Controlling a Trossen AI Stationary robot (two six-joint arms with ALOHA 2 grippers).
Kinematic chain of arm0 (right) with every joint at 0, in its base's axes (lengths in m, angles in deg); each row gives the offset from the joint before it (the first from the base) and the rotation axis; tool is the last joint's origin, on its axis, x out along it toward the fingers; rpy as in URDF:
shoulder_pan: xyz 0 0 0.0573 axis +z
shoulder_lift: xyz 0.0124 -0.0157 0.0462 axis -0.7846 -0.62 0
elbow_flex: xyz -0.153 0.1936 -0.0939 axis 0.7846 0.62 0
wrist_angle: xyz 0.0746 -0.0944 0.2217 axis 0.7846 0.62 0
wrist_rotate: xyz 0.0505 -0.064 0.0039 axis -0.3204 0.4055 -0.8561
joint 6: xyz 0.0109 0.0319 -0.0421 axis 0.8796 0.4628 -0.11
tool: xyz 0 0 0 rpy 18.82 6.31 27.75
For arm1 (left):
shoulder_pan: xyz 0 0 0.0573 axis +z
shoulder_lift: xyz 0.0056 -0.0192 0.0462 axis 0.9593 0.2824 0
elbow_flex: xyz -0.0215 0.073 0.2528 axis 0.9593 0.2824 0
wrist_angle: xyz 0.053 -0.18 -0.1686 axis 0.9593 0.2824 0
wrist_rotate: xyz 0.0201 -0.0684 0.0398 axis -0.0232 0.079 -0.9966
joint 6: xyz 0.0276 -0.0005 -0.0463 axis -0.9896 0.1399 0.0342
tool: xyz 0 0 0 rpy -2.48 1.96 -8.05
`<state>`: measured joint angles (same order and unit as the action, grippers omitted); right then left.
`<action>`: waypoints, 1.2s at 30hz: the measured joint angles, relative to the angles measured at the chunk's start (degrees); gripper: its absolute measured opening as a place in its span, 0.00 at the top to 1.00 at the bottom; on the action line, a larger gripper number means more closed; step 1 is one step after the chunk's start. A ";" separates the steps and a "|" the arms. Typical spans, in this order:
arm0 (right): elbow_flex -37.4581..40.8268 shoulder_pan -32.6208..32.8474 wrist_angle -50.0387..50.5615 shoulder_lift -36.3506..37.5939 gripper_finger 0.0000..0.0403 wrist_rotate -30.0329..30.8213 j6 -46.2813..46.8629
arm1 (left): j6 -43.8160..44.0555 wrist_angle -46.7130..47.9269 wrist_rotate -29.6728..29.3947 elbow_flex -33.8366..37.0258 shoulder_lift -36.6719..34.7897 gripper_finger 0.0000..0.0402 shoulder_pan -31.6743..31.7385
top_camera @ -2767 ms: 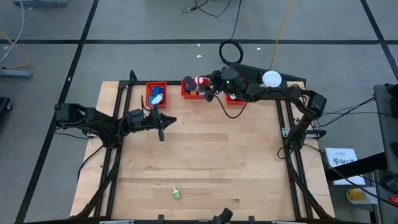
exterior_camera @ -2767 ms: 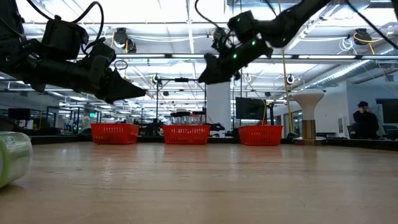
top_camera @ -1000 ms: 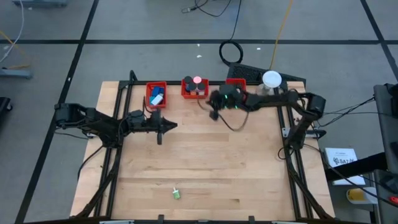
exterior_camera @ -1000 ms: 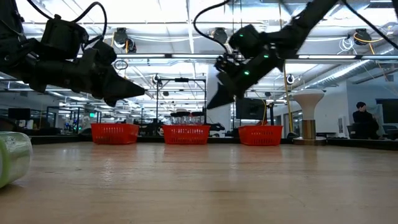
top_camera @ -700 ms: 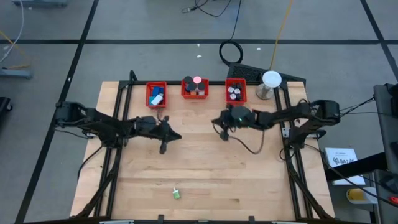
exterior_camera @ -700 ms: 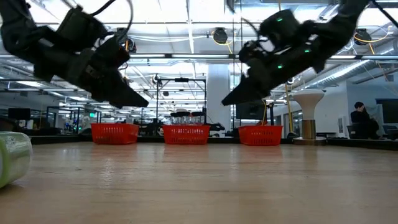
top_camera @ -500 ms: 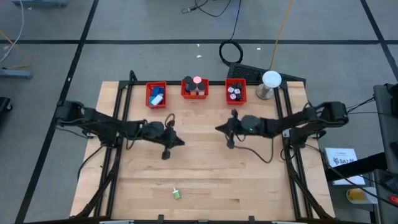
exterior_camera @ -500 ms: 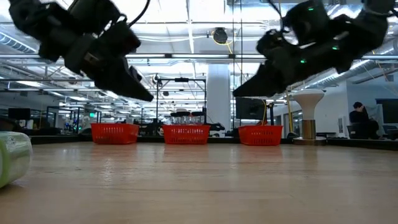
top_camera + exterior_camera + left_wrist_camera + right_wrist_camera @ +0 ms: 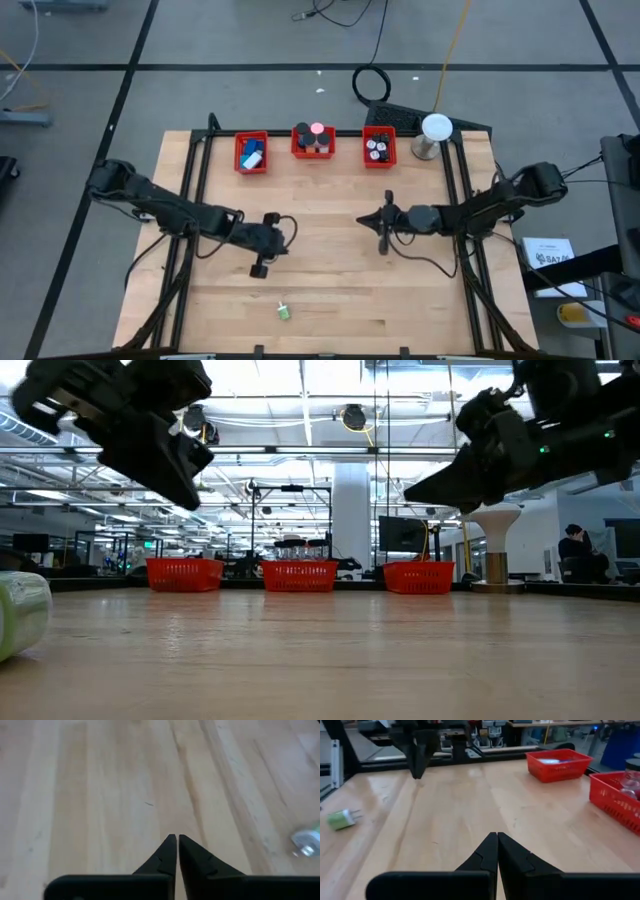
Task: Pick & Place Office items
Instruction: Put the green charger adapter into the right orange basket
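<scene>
Right now I am holding my left gripper (image 9: 260, 268) clenched and empty over the middle of the table (image 9: 330, 290), toward its left edge, fingertips pressed together above bare wood. One office item, a small green plug (image 9: 284, 312), is lying on the table near the front edge, just beyond my left gripper toward that edge and clear of it; in my left wrist view it (image 9: 306, 841) is showing off to one side of my fingers (image 9: 172, 851), not between them.

My right gripper (image 9: 386, 232) is also clenched on nothing, hanging above the table's middle toward the right edge, well apart from the plug. From my right wrist view I am seeing the plug (image 9: 341, 819) far across the wood, with my left gripper (image 9: 420, 757) hanging above the table beyond it.

Along the back edge, three red bins are standing in a row: the left bin (image 9: 251, 154) is holding blue pieces, the middle bin (image 9: 313, 141) dark and pink ones, the right bin (image 9: 378, 148) dark round rolls. A white dome (image 9: 436, 127) is sitting at the back right corner.
</scene>
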<state>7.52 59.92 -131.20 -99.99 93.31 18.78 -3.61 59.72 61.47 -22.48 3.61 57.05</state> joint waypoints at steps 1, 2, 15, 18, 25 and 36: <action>0.00 1.15 -0.22 -0.05 1.00 1.20 -0.05 | 0.57 0.57 -0.19 -0.10 0.00 0.98 -0.66; -0.02 2.29 -0.33 -0.05 1.00 2.42 -0.12 | 1.19 0.86 -0.56 -0.12 0.00 0.99 -1.20; -0.07 9.15 -3.20 -0.10 1.00 7.37 -0.21 | 8.48 3.68 -2.06 -0.12 0.00 0.86 -8.81; -0.07 10.61 -3.17 -0.10 1.00 10.99 -0.21 | 12.17 5.68 -2.06 -0.14 0.00 0.77 -10.25; -0.08 11.98 -3.64 -0.12 1.00 11.75 0.12 | 15.03 5.57 -1.96 -0.15 0.00 0.60 -13.53; -0.11 12.15 -3.56 -0.12 1.00 11.71 2.70 | 12.00 12.44 -2.05 -11.10 9.25 0.47 -17.62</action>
<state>7.41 72.07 -134.76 -100.11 105.02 21.47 8.39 72.17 59.42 -33.58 12.86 39.43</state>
